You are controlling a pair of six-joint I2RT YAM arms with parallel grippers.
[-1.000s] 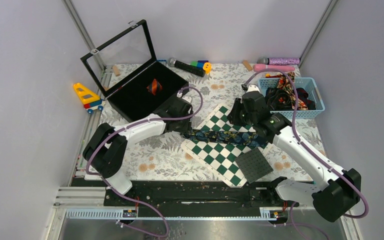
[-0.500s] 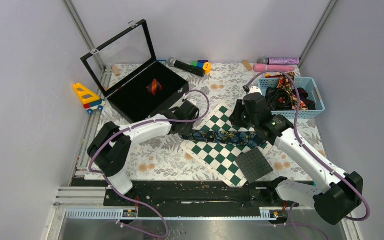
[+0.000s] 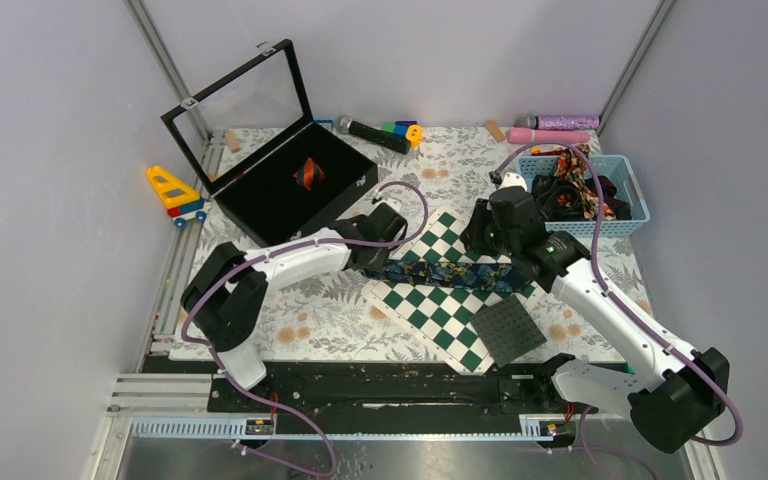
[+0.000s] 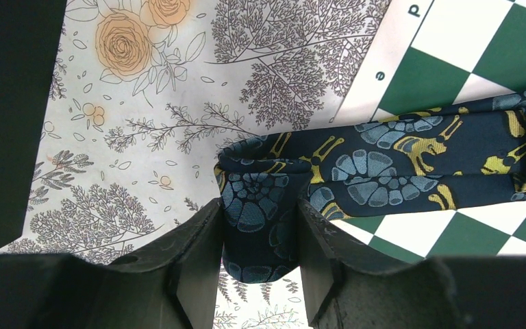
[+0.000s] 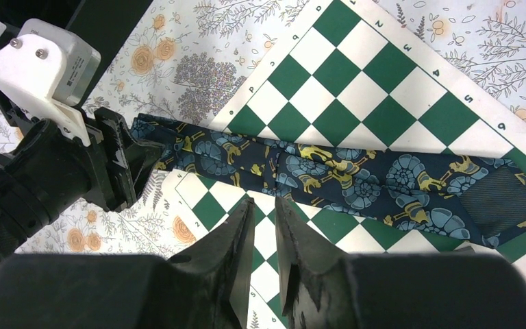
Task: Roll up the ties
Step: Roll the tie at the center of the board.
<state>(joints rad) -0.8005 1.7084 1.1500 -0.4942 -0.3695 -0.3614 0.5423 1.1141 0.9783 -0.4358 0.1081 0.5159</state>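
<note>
even, soft overhead light, faint shadows — wrist views sharp on the tie (image 4: 383, 164), near jaws dark, slightly blurred.

Two arms, left arm (image 3: 295, 257) and right arm (image 3: 610, 312): white shells on long links, black blocky joints and bases. Purple cable (image 3: 401, 184) loops along each. Left gripper (image 4: 259, 212) fingers matt black, wedge-shaped; right gripper (image 5: 264, 202) alike. White mount (image 5: 38, 65) by left wrist: two silver screws, small label.

Floral-clothed table (image 3: 310, 310) bears chessboard (image 3: 430, 310), black case (image 3: 260, 200), basket (image 3: 640, 207).
</note>
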